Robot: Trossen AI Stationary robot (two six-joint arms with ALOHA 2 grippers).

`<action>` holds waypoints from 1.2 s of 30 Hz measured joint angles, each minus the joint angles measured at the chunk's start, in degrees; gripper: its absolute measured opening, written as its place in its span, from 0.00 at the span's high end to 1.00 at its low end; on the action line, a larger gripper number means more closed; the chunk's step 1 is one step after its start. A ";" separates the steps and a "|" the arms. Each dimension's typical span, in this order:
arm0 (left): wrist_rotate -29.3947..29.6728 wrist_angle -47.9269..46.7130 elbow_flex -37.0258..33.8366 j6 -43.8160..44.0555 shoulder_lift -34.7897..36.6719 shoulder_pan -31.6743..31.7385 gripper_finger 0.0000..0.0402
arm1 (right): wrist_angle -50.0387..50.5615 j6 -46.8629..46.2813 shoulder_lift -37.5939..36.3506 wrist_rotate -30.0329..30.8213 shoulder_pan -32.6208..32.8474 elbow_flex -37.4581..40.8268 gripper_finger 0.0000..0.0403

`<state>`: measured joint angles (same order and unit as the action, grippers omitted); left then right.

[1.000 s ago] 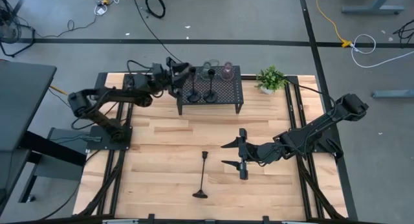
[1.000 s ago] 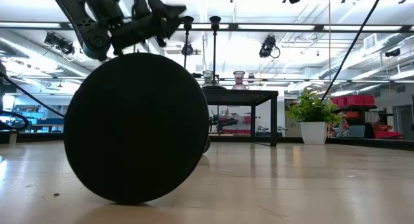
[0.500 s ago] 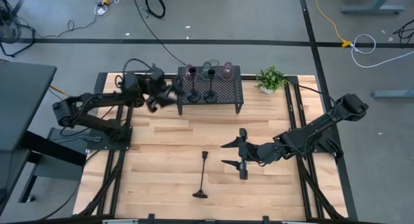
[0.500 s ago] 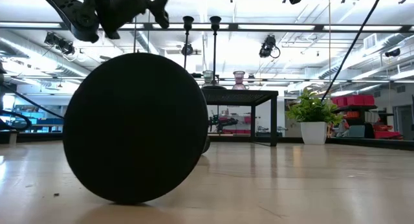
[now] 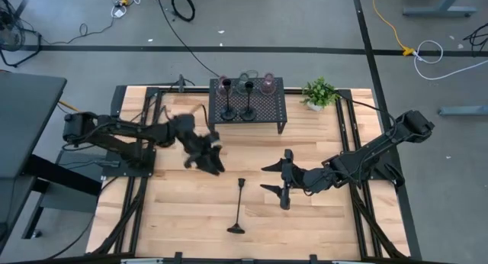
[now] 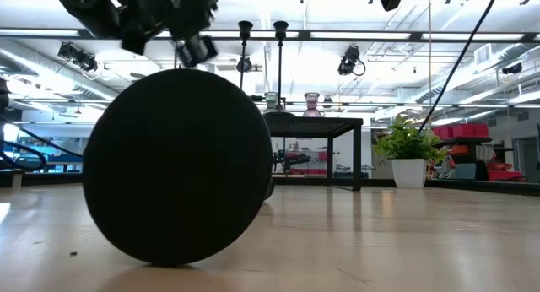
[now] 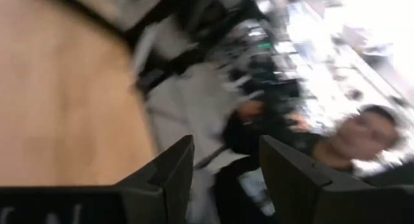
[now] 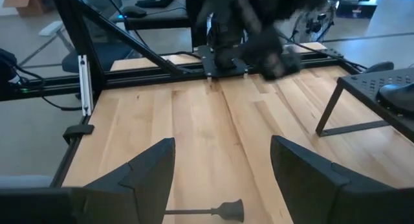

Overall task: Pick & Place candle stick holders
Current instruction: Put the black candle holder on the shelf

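Five holders on rack (image 5: 263, 105), one stem (image 5: 239, 207) lying; both arms' fingers spread, empty

A round black base (image 6: 177, 165) fills the near left; at one o'clock, a black rack (image 6: 314, 123) bearing glass holders (image 6: 312, 104); a plant (image 6: 408, 148) at three

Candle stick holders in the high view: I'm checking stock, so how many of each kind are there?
Black metal stem holders: 3, two upright on the black mesh rack at and, one lying on the table.
Tinted-glass holders: 3, on the rack.
Total: 6
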<state>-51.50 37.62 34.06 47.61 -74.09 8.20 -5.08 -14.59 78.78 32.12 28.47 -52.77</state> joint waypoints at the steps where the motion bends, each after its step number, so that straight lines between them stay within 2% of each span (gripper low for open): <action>1: 3.23 -3.90 0.00 -1.60 -0.06 -1.48 0.56 | -0.02 0.02 0.00 0.02 0.00 0.00 0.38; 3: 8.76 -10.68 -0.02 -3.27 -0.17 -4.27 0.56 | -0.02 0.02 0.00 0.02 -0.02 0.00 0.38; 6: 16.75 -16.04 -0.02 -2.24 -0.15 -8.70 0.57 | -0.02 0.02 0.00 0.00 0.00 0.00 0.38; 12: 39.58 -21.87 -0.02 11.25 -0.15 -18.06 0.57 | -0.02 0.04 0.00 0.02 0.00 0.00 0.38; 15: 46.51 -21.56 0.00 18.83 -0.81 -21.70 0.57 | -0.02 0.06 0.00 0.00 0.00 0.00 0.38; 22: 54.11 -21.34 0.00 29.95 -5.32 -28.88 0.57 | 0.00 0.26 0.00 -0.15 0.02 0.00 0.38; 26: 55.17 -20.00 0.00 32.86 -9.48 -31.41 0.57 | 0.00 0.28 0.00 -0.17 0.02 0.00 0.38; 31: 56.24 -11.50 0.00 36.54 -15.72 -32.88 0.57 | 0.01 1.59 0.00 -0.17 0.02 0.00 0.38; 36: 54.59 -6.78 0.00 40.86 -21.95 -32.69 0.57 | 0.02 1.59 0.00 -0.17 0.02 0.00 0.38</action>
<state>3.09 30.85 34.06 88.47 -96.04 -24.49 -5.06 -13.00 78.78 31.94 28.49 -52.77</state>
